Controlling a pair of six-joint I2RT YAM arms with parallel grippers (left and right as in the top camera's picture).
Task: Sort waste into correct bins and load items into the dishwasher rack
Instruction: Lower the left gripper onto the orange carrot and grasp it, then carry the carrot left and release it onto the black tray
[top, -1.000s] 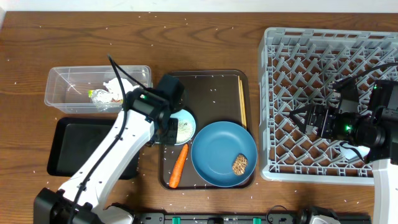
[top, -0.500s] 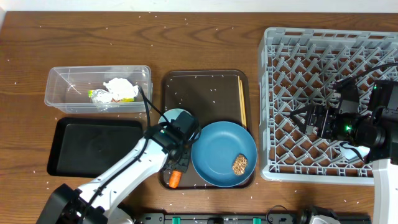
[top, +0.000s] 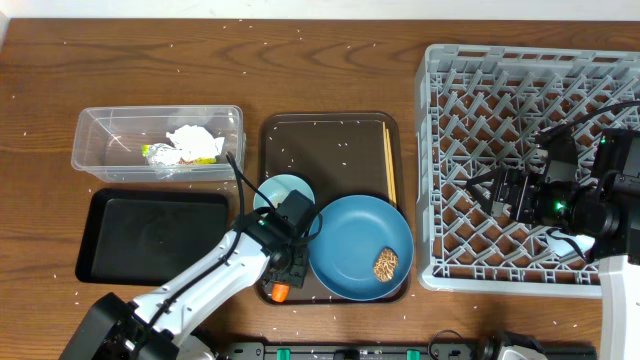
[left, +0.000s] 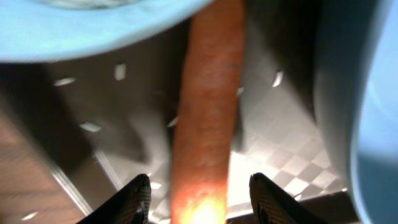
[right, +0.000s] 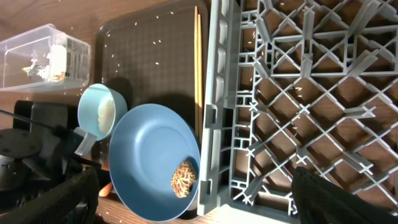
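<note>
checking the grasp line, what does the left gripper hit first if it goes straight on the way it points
The orange carrot. It lies dead ahead between the open fingers of the left gripper, on the brown tray. The wrist view does not show how close it is.

Carrot mostly under L arm

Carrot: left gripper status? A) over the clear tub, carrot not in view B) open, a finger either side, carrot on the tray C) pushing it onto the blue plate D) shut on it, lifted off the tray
B: the left wrist view shows the carrot lying on the brown tray between the fingers of the left gripper, with a gap on each side.
</note>
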